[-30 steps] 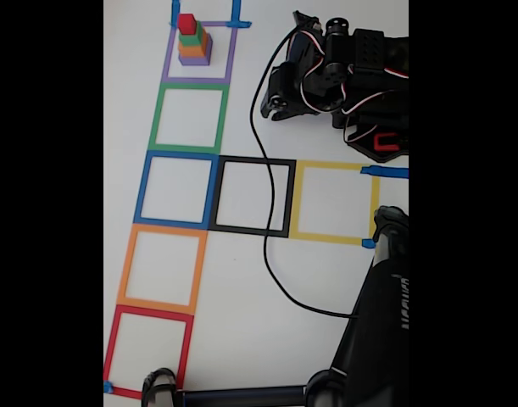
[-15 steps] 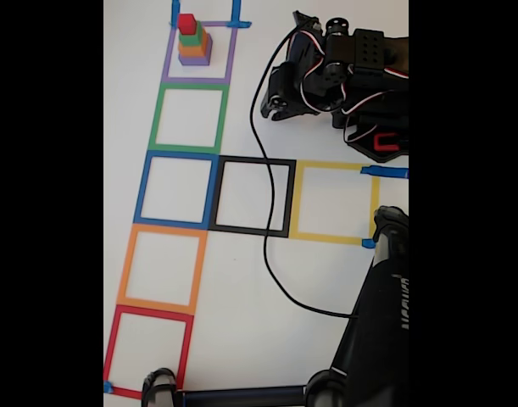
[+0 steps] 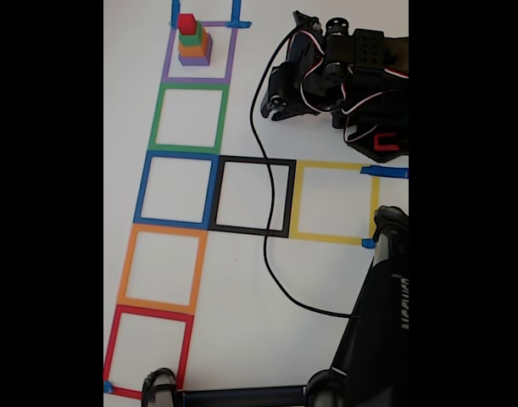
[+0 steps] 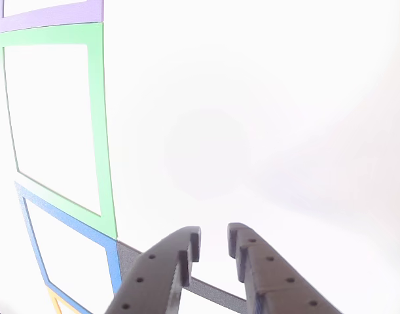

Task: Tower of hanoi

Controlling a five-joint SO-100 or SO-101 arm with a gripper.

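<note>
In the other view the gripper (image 4: 214, 241) comes in from the bottom edge with its two black, hole-dotted fingers (image 4: 162, 265) pointing up the frame; their tips stand a narrow gap apart, nearly closed, and nothing sits between them or touches them. They hang over the white table (image 4: 265, 118), with a corner of the black taped square (image 4: 206, 286) just beneath them and the green taped square (image 4: 103, 131) and blue taped square (image 4: 113, 265) off to the left. In the fixed view the arm (image 3: 343, 80) is folded up at the upper right of the white surface, and its gripper end is too dark and tangled with wires to read there. The tower of blocks (image 3: 193, 41) stands well away from the arm at the top left, upright inside the purple taped square (image 3: 231, 59): a purple block at the bottom, then orange, then green, with a small red block on top, each smaller than the one below. Down the left side run the green, blue, orange taped square (image 3: 161, 267) and red taped square (image 3: 148, 348), all bare inside, and the black square and yellow taped square (image 3: 331, 202) extend rightward from the blue one, also bare. A black cable (image 3: 263, 220) loops from the arm down across the black square toward a dark stand (image 3: 381, 331) at the lower right.
</note>
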